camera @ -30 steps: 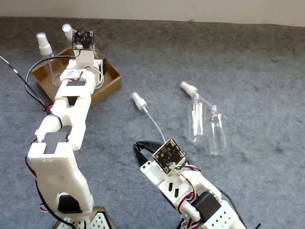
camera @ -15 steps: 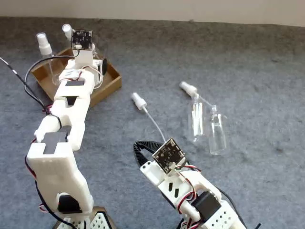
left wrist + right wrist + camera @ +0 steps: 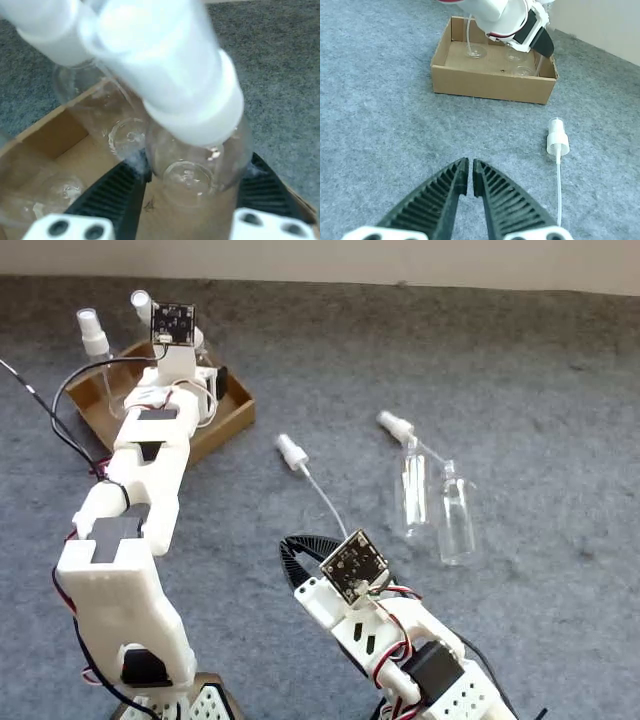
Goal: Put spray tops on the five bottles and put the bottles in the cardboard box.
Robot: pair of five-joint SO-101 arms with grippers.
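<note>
My left gripper is down inside the cardboard box, opening around an upright clear bottle with a white spray top. Two more capped bottles stand in the box's far end. My right gripper hovers low over the carpet, shut and holding nothing. A loose spray top with its long tube lies just ahead of it, also seen from above as spray top. Two clear bottles lie side by side to the right, with another spray top at their upper end.
Grey carpet covers the whole table. The left arm stretches from the near left corner to the box. A black cable loops beside the box. Open carpet lies between the box and the lying bottles.
The left wrist shifted very slightly over the box while its gripper opened around the bottle. The right arm, the loose spray top and the lying bottles have not moved.
</note>
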